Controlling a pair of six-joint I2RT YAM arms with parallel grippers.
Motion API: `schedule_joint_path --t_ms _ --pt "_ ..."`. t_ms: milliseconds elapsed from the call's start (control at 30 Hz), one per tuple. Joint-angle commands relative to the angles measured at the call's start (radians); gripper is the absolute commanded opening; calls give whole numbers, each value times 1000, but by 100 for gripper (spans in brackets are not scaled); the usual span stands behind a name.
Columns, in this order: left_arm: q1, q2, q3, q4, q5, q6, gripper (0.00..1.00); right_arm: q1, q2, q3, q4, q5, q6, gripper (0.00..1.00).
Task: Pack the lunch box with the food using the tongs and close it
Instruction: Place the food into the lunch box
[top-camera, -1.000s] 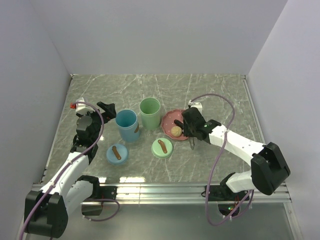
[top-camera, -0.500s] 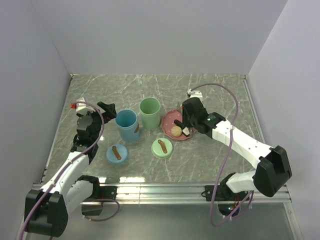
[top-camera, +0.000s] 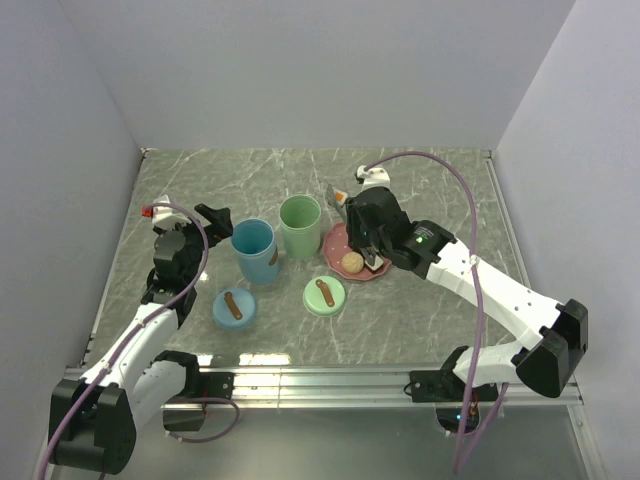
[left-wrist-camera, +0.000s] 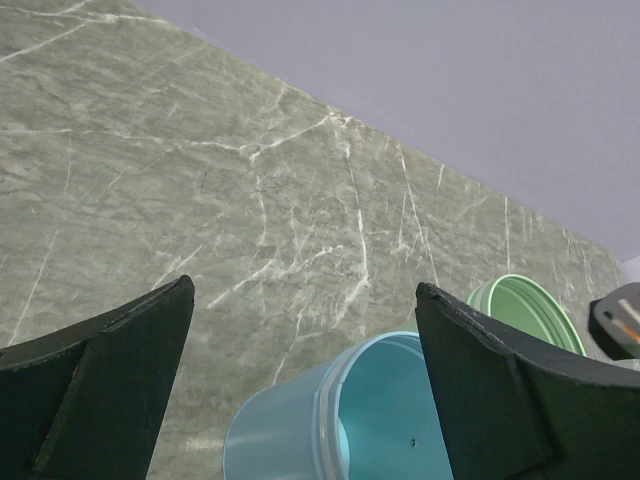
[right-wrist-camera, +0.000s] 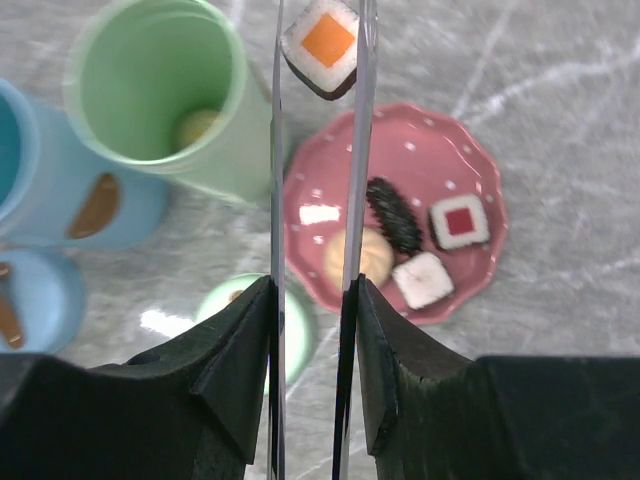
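- Top view: a grey marble tabletop (top-camera: 430, 180) sits between white walls. Near its middle, the right gripper (top-camera: 365, 228) is squeezed shut on the tongs (top-camera: 337, 196). Their long side runs from the gripper toward the far left corner, tips first. The left gripper (top-camera: 215, 213) waits near the left edge, by the blue cup (top-camera: 253, 250).
- Left wrist view: its jaws are wide open, with nothing in them.
- Right wrist view: the 2 thin tong arms go straight away from the gripper. The tips pinch 1 sushi piece (right-wrist-camera: 321, 35) in the air, just beside the green cup (right-wrist-camera: 120, 60) and past the pink plate (right-wrist-camera: 440, 170). Only its sides are held. If the squeeze gets loose or the arm jerks, it could fall on the tabletop. The tongs might also bump the cup over.
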Motion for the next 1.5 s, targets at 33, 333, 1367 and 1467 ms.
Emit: schedule_joint_path --t_ms 33,333,1367,1467 --pt "4 -19 23 9 -11 -8 99 62 -49 91 8 66 -35 41" --pt "4 -50 17 -8 -31 -14 99 191 7 148 26 67 -62 42" --pt "4 -50 1 11 -31 -17 99 357 161 254 103 -73 -168 50" --pt "4 -41 4 12 -25 -17 99 358 162 257 106 -72 -170 53"
